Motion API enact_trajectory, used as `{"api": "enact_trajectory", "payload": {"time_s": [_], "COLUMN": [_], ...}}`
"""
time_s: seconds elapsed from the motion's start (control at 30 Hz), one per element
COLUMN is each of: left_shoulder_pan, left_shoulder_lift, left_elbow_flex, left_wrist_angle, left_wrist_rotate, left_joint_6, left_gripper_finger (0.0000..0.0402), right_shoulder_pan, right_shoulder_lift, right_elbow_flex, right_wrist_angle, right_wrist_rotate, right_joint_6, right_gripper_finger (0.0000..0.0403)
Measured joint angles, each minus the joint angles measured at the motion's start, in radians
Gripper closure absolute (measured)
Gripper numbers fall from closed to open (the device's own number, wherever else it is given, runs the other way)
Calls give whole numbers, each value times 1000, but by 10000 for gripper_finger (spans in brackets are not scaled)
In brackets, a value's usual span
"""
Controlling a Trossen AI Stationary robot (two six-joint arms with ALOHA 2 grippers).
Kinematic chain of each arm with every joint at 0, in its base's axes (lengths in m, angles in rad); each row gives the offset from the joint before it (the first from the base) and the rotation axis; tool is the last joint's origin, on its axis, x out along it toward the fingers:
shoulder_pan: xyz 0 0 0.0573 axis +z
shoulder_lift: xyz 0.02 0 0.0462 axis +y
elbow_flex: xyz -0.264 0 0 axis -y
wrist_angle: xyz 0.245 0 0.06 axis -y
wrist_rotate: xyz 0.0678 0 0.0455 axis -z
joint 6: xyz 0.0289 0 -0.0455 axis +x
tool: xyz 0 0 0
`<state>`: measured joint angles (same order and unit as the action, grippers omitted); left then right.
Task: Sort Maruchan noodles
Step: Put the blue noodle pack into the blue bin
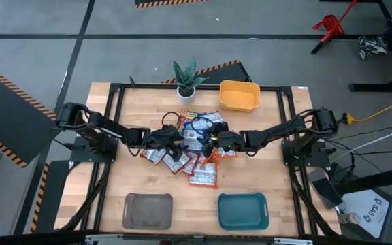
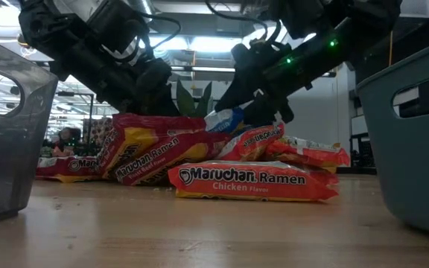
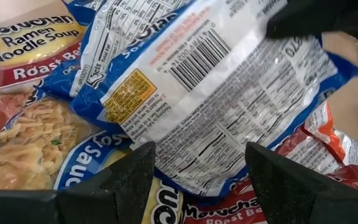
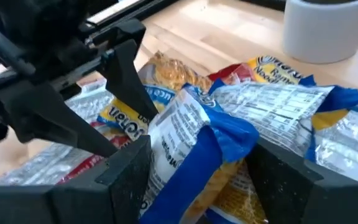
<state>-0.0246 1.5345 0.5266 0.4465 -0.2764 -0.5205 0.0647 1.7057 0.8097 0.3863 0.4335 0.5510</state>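
A heap of Maruchan noodle packets [image 1: 189, 153] with red, blue and orange labels lies in the middle of the table. A blue packet, its white barcode panel [image 3: 216, 81] showing, is raised above the heap [image 2: 226, 119]. My right gripper [image 4: 201, 168] [image 1: 211, 143] is open around it from the table's right. My left gripper [image 3: 197, 168] [image 1: 174, 139] is open at the packet's opposite end, one finger on either side of its edge. I cannot tell whether those fingers touch it. One red chicken-flavor packet [image 2: 252, 181] lies flat at the near side of the heap. My right gripper has the blue packet between its two open fingers at the end toward the table's right, where the plastic is bunched and creased [image 4: 197, 140]. It comes in slanting down from the right. That end is lifted off the heap; the rest stretches toward my left gripper.
A grey-brown tray [image 1: 148, 209] and a teal tray [image 1: 243, 211] sit near the table's near edge. A yellow tray [image 1: 239, 95] and a potted plant [image 1: 186, 80] stand at the far edge. Bare wood lies left and right of the heap.
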Motion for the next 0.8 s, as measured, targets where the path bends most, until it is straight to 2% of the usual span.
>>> {"api": "enact_trajectory", "payload": {"time_s": [0.2, 0.37, 0.6, 0.8], "left_shoulder_pan": [0, 0, -1, -1], "left_shoulder_lift": [0, 0, 0, 0], "left_elbow_flex": [0, 0, 0, 0], "left_wrist_angle": [8, 18, 16, 19], "left_wrist_rotate": [-3, -10, -22, -35], "left_joint_6": [0, 0, -1, 0], "left_gripper_finger": [157, 157, 157, 157], "right_shoulder_pan": [0, 0, -20, -20], "right_shoulder_lift": [9, 9, 33, 32], "right_elbow_flex": [0, 0, 0, 0], "right_wrist_angle": [8, -9, 0, 7], "right_wrist_rotate": [-63, -69, -136, -131], "right_joint_6": [1, 2, 1, -7], "right_gripper_finger": [155, 164, 238, 308]}}
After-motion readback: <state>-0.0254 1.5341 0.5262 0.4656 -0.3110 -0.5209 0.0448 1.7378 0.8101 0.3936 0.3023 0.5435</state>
